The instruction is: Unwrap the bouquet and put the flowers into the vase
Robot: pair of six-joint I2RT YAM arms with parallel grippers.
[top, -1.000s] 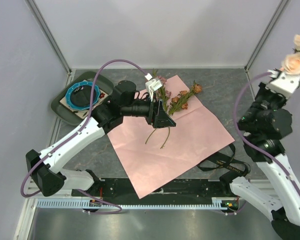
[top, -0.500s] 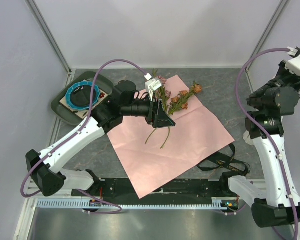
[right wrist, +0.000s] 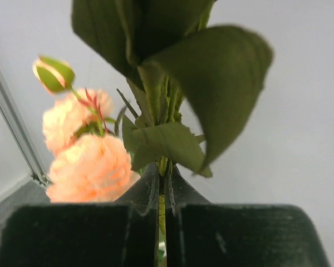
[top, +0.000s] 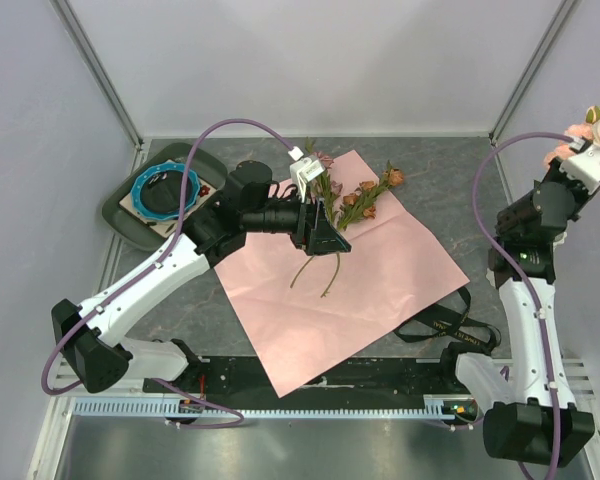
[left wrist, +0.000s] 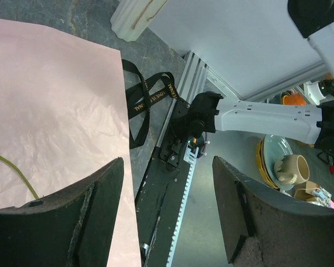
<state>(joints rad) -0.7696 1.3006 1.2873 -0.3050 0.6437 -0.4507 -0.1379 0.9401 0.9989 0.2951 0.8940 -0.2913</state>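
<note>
Right gripper [right wrist: 162,179] is clamped tight on the thin green stems of peach roses [right wrist: 83,167] with broad matte leaves, held high, well to the right of the pink paper [top: 360,290]. That crinkled square sheet lies flat on the grey marbled bench [top: 450,190]. Left gripper [top: 327,238] hovers over the paper's far part, its dark jaws spread apart and holding nothing. A dark green tray [top: 115,215] sits left of the paper. Black ribbon [top: 448,327] lies looped by the paper's right corner, and the foot of the cream ribbed vase [left wrist: 134,16] shows just past it. Rust and mauve flowers [top: 368,193] lie at the paper's far edge.
</note>
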